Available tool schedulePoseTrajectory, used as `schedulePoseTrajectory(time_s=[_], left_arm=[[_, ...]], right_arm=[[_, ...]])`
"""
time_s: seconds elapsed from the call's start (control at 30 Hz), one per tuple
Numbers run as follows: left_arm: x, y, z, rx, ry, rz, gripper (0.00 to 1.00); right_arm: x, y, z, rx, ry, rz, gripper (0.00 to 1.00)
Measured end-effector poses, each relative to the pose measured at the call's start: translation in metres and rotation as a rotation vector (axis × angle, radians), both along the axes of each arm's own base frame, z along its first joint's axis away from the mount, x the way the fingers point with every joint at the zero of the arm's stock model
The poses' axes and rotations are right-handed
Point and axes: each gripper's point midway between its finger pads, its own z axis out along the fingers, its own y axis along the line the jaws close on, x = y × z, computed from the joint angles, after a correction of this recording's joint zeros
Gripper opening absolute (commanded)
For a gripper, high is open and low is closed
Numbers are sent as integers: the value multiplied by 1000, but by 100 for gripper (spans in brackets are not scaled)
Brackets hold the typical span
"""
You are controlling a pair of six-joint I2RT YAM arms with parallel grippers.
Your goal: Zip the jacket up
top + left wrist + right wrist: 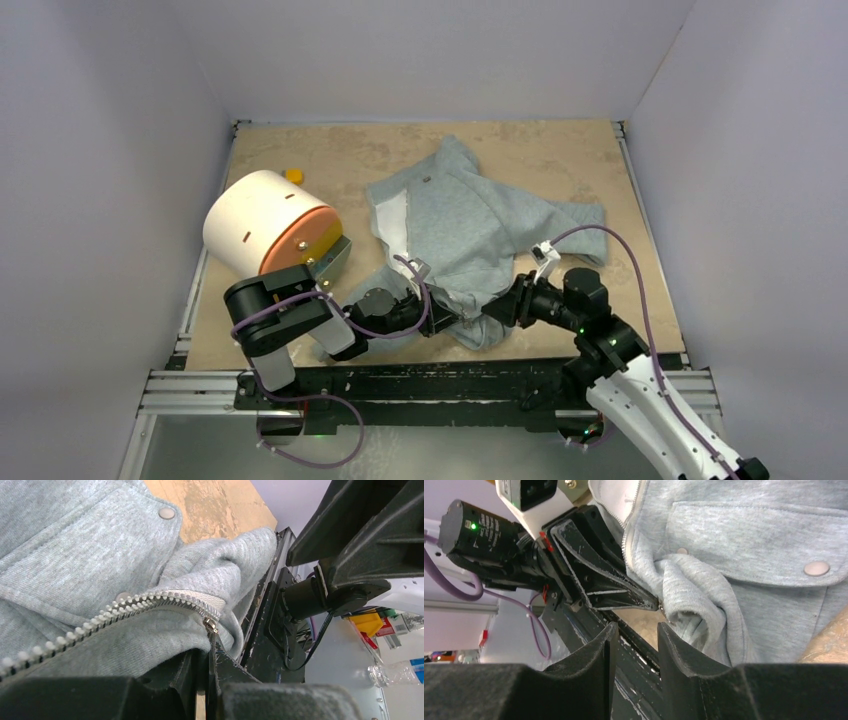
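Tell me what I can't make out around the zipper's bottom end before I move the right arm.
Top view: the jacket zipper's bottom end, covered by the left gripper and right gripper.
Left wrist view: what the shut left gripper pinches beneath the small metal zipper piece; its own fingers hide the contact.
Right wrist view: the zipper teeth run off the top edge; a mating row is in sight too.

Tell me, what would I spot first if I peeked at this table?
A rumpled grey jacket lies in the middle of the table, open at the front with its white lining showing. At its near hem, the left gripper pinches the fabric by the zipper's end, and the right gripper sits open right beside it. A big white drum with an orange face stands at the left.
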Motion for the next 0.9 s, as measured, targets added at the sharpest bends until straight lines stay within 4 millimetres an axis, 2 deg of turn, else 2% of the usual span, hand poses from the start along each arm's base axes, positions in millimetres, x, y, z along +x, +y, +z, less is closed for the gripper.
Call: schedulePoseTrajectory(time_s=[0.17, 0.3, 0.53, 0.9], left_arm=[[0, 0, 0, -2, 6, 0, 0], [0, 0, -1, 3, 9, 0, 0], [1, -4, -3, 11, 15, -7, 0], [0, -6, -6, 22, 24, -14, 0]], right_arm=[[-9, 3, -7, -5, 19, 50, 38], [-18, 9, -24, -26, 57, 103, 39], [-31, 31, -54, -80, 74, 209, 42], [-6, 22, -62, -111, -52, 89, 46]])
